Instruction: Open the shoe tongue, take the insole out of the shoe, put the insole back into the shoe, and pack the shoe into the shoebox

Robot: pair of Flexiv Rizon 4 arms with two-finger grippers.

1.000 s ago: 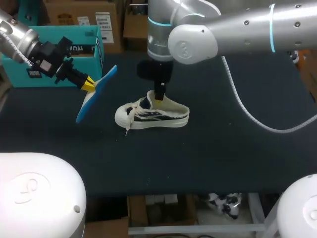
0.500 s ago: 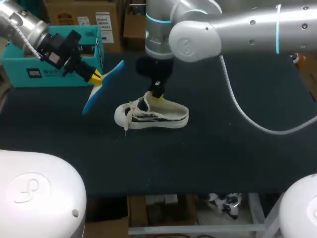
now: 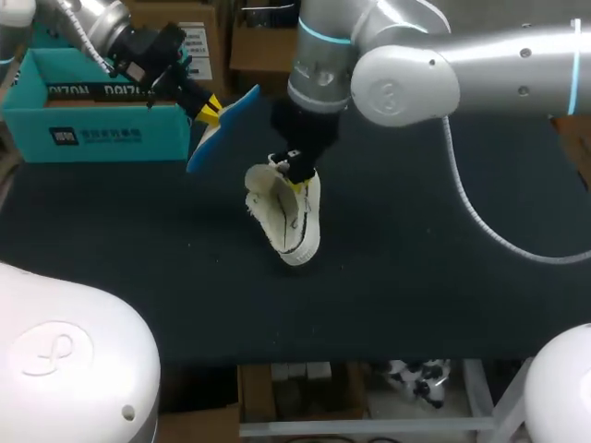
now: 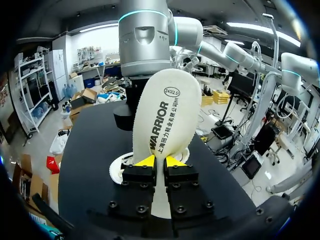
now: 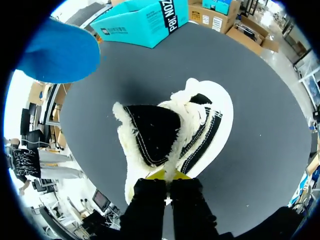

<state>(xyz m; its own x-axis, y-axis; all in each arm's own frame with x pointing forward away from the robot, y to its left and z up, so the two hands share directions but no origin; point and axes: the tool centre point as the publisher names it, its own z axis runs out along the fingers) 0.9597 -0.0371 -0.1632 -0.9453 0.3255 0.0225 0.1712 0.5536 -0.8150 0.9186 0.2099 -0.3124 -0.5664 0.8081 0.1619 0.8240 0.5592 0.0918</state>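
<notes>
Head view: left claw clamps the insole aloft, right claw pinches the shoe.

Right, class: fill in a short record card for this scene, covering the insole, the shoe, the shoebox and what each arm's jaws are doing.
insole: out of the shoe, held in the air, blue face up in the head view
left jaws: shut on the insole
shoe: mid-table, opening facing up
right jaws: shut on the shoe's rim, from above
shoebox: open, far left, apart from the shoe
stage: insole not yet put back; shoe not boxed
</notes>
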